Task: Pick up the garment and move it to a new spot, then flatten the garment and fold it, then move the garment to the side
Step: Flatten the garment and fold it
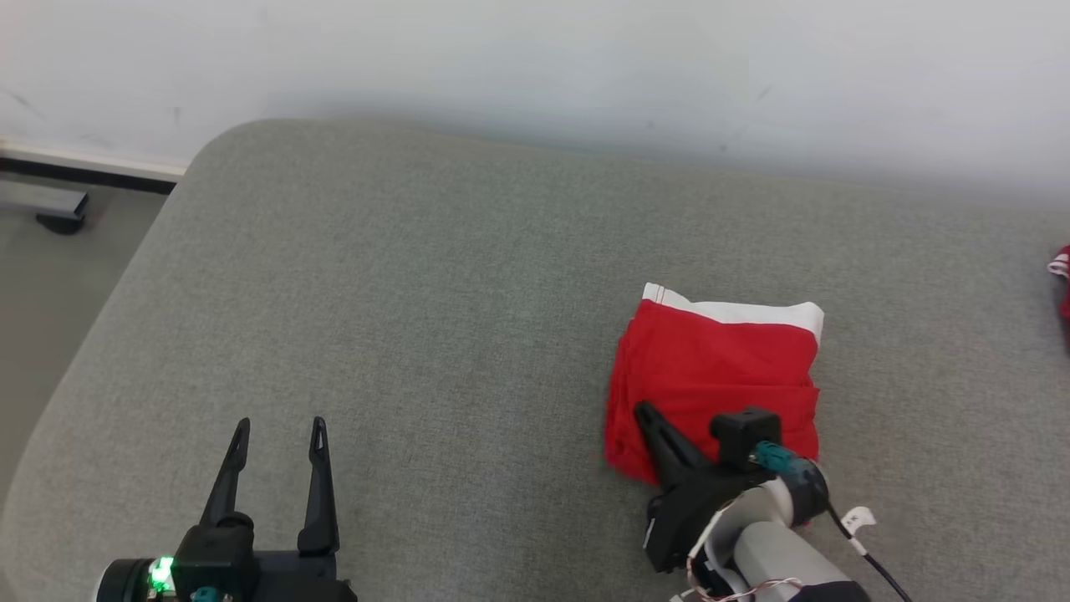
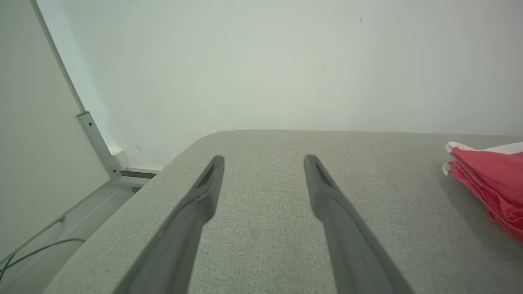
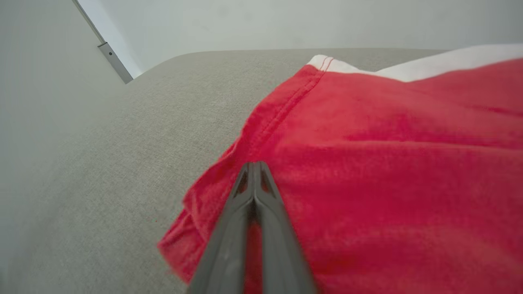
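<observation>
1. Head view: showing a folded red garment point(image 1: 710, 368), soft knit with a white far band, lying right of centre on the grey woven cushion point(image 1: 418, 318); left gripper point(image 1: 280, 422) spread wide at near left; right gripper point(image 1: 645, 411) slanting over the garment's near-left corner.
2. Left wrist view: pointing tapered dark fingers, well parted, along the cushion.
3. Right wrist view: pressing fingers tight together over red cloth; pinching any, impossible to tell.

Background: grey fabric surface point(image 1: 418, 293), white wall point(image 1: 535, 67).
A red item point(image 1: 1062, 280) is cut off at the right edge; a black foot point(image 1: 58, 222) is seen on the floor point(image 1: 50, 284).
</observation>
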